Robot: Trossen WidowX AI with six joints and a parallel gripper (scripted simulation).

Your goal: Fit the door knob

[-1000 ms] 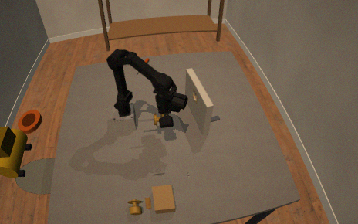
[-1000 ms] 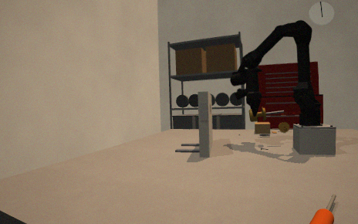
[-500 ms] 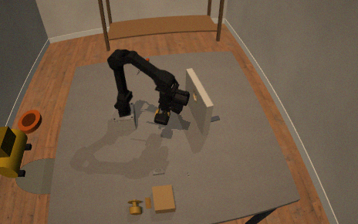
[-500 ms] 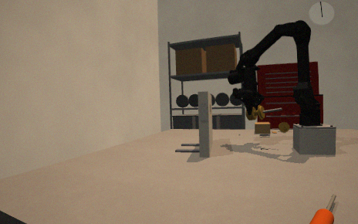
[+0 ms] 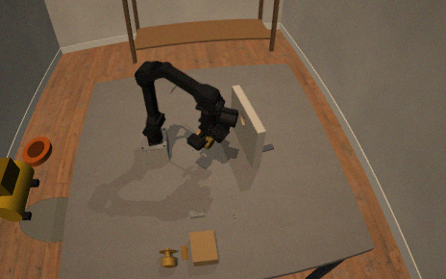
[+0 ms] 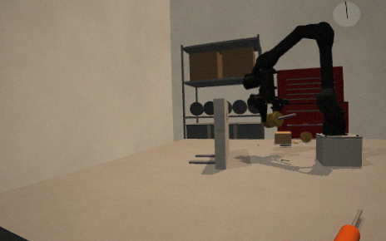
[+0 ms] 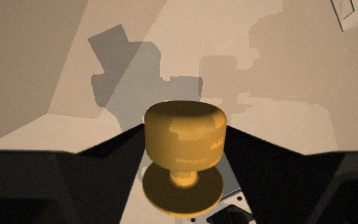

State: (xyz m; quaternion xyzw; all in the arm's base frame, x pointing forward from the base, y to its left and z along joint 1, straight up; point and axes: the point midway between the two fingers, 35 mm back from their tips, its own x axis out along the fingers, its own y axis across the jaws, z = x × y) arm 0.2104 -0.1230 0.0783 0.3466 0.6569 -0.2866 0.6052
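Two black fingers of the pincer [image 7: 184,150] clamp a smooth brass door knob [image 7: 185,142], held above the grey table [image 5: 298,212], its grey spindle [image 6: 288,116] pointing away from the upright pale wooden slab [image 5: 247,115] just beside it; open tabletop lies all around.

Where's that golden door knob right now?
The door knob is held in the claw, in the air between the arm's base and the upright wood panel.
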